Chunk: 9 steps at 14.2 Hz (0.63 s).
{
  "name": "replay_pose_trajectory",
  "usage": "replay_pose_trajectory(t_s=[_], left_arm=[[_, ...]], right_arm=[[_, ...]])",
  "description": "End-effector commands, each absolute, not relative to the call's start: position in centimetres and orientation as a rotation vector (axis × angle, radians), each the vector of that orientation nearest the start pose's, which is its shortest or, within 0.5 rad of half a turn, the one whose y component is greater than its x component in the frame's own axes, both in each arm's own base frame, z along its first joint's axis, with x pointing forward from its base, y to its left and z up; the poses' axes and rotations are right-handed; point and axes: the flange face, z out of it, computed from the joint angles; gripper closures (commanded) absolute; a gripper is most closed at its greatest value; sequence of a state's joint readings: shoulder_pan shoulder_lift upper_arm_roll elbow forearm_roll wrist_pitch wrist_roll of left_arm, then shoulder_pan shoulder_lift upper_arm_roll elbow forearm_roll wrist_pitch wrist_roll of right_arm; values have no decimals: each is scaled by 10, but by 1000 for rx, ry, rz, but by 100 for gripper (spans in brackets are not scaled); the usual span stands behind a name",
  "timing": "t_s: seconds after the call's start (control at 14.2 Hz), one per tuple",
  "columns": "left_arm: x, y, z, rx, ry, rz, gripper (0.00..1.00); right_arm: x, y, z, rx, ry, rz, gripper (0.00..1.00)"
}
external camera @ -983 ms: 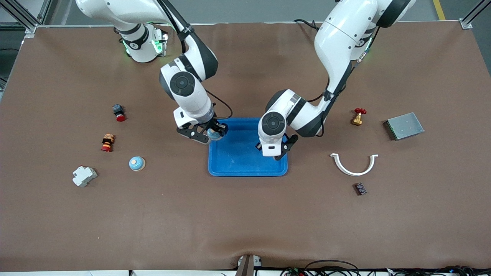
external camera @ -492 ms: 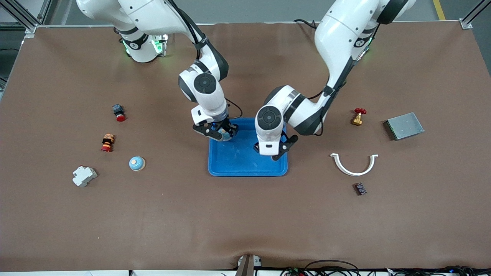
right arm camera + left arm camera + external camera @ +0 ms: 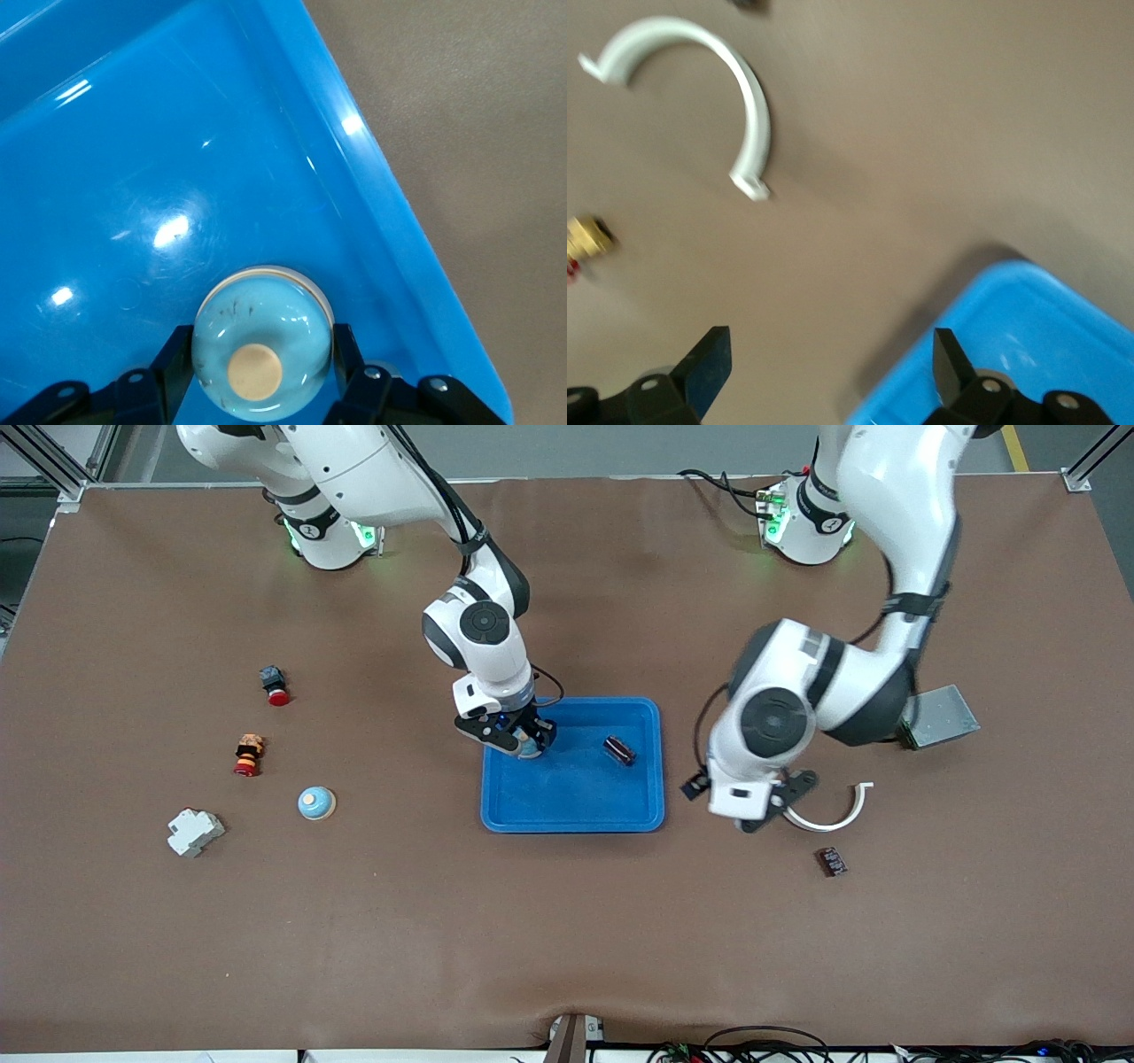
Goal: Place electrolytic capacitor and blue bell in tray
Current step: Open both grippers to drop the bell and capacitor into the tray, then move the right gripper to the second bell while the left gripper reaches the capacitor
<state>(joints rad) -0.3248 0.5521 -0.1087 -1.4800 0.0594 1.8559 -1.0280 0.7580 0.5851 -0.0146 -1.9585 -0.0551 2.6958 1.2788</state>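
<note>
The capacitor [image 3: 619, 750] lies in the tray [image 3: 572, 819], toward my left arm's end of it, free of either gripper. The blue bell [image 3: 262, 341] is clamped in my right gripper [image 3: 521, 737], which hangs low over the tray's corner toward the right arm's base; in the right wrist view the bell sits just inside the rim. My left gripper [image 3: 751, 804], fingers [image 3: 707, 366] spread wide and empty, is over bare counter [image 3: 567, 939] beside the tray, next to a white curved clip [image 3: 819, 804]. As I judge it, one part is delivered and the bell's placing is in hand. The next move calls for lowering it onto the tray floor, then parting the right fingers. A second bell [image 3: 315, 803] rests on the counter, well apart.
</note>
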Motion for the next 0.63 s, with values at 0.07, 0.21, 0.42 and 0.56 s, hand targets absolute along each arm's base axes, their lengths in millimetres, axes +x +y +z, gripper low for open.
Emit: replay_pose_trajectory(t_s=[0.07,0.21,0.42,0.56], left_arm=[[654,-186,359,-2958,-710,194,0],[667,-149,360,-2986,-622,151,0],[687,-101,351,-2998,-533,45,0],[694,-79,338,-3014,-512,29,0]], right_arm=[[473,429,183,-2922,766,-191,1],[475,431,188,-2923,755,-194,0],[496,423,224,-2960,770,-178,0],[519,407,261,-3060,701,-120,0]])
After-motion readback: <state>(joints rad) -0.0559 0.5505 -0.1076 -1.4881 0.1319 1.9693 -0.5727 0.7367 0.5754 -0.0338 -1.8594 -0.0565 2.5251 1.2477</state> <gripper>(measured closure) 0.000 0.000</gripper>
